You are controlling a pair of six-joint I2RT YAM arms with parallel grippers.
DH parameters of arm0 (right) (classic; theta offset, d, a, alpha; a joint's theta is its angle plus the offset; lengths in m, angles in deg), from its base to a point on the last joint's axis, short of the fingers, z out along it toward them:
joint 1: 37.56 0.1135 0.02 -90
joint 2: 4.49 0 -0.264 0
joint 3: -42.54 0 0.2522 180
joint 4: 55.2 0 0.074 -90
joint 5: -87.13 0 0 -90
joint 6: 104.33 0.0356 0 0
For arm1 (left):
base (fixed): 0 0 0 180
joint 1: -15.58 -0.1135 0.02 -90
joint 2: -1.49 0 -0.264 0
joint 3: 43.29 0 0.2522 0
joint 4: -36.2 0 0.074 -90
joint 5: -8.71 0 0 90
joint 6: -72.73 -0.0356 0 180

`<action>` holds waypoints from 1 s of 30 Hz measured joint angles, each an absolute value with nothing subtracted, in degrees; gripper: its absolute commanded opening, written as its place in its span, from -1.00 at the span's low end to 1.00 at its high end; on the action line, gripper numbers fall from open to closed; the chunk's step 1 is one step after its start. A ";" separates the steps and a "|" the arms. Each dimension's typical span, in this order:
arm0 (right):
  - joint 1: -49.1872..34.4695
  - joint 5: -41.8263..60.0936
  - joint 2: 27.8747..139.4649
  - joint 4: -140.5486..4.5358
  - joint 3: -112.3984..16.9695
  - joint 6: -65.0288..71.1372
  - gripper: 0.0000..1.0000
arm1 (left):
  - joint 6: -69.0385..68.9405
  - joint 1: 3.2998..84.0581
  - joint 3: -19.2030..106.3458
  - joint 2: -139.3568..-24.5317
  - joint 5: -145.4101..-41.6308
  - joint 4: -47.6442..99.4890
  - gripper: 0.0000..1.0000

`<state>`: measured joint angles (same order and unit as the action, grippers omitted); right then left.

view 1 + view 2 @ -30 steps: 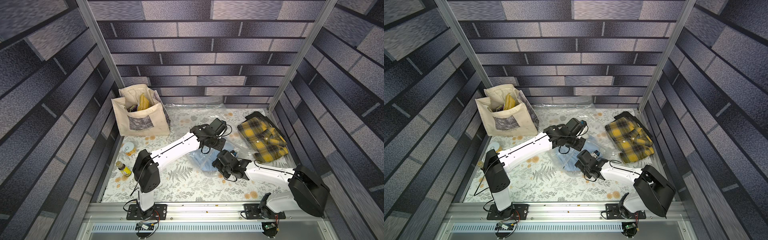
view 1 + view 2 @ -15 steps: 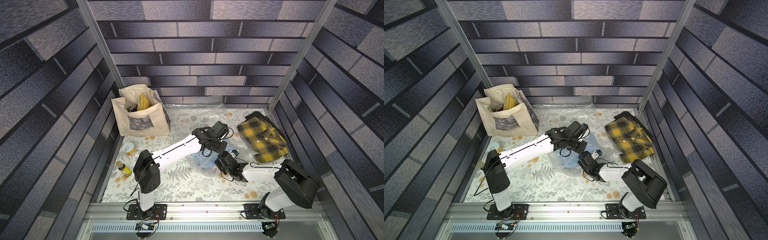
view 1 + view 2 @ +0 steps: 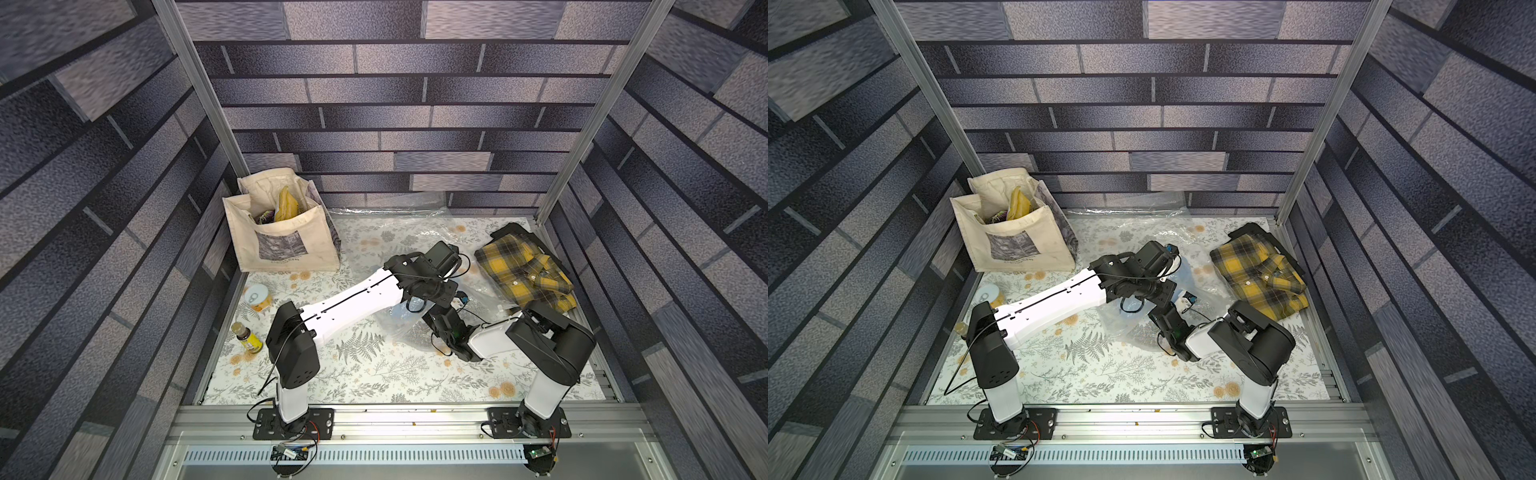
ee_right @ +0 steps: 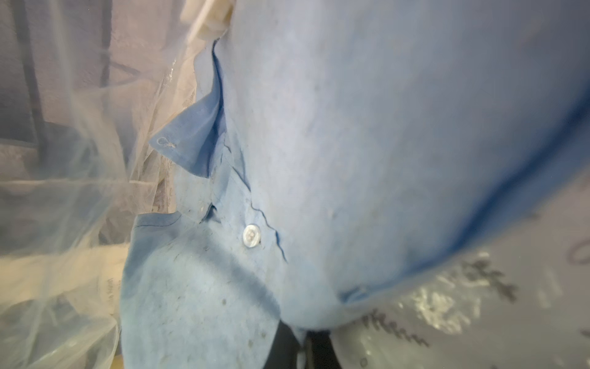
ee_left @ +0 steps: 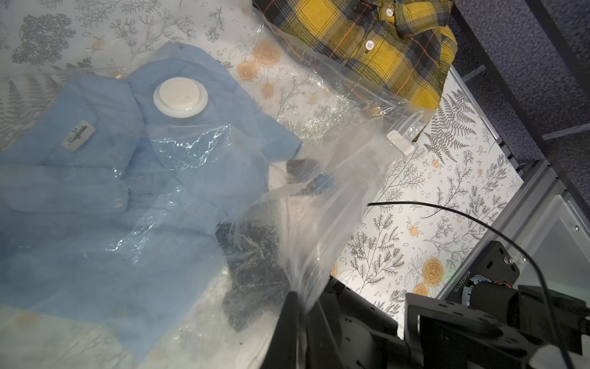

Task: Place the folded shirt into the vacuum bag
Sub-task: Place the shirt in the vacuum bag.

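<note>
The vacuum bag (image 5: 335, 166) lies crumpled at mid-table, its round white valve cap (image 5: 180, 97) facing up. My left gripper (image 5: 300, 306) is shut on the bag's edge and holds that flap lifted. Inside the bag lies the folded shirt (image 5: 79, 191), light blue with a collar label. My right gripper (image 4: 305, 348) reaches into the bag and is shut on a fold of the blue shirt (image 4: 351, 143). In both top views the two wrists meet over the bag (image 3: 399, 328) (image 3: 1125, 328), and the jaws themselves are hidden there.
A yellow plaid shirt (image 3: 523, 270) (image 3: 1258, 274) lies at the right wall, partly on the bag's far edge. A cream tote bag (image 3: 282, 241) stands at the back left. A can (image 3: 257, 297) and a small bottle (image 3: 247, 337) sit by the left wall.
My right gripper has gone from open to shut on the blue shirt, and the right arm's elbow has swung in towards the middle. The left gripper kept its hold on the bag.
</note>
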<state>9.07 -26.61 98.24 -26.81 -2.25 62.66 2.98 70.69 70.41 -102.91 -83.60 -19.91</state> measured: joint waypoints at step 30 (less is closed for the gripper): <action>2.56 -16.41 106.22 -28.18 -17.44 54.75 -1.00 | 2.94 71.00 71.24 -99.11 -81.89 -19.19 -0.82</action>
<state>2.56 -16.41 106.22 -28.18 -17.44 54.75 2.94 71.00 71.24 -99.11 -81.89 -19.19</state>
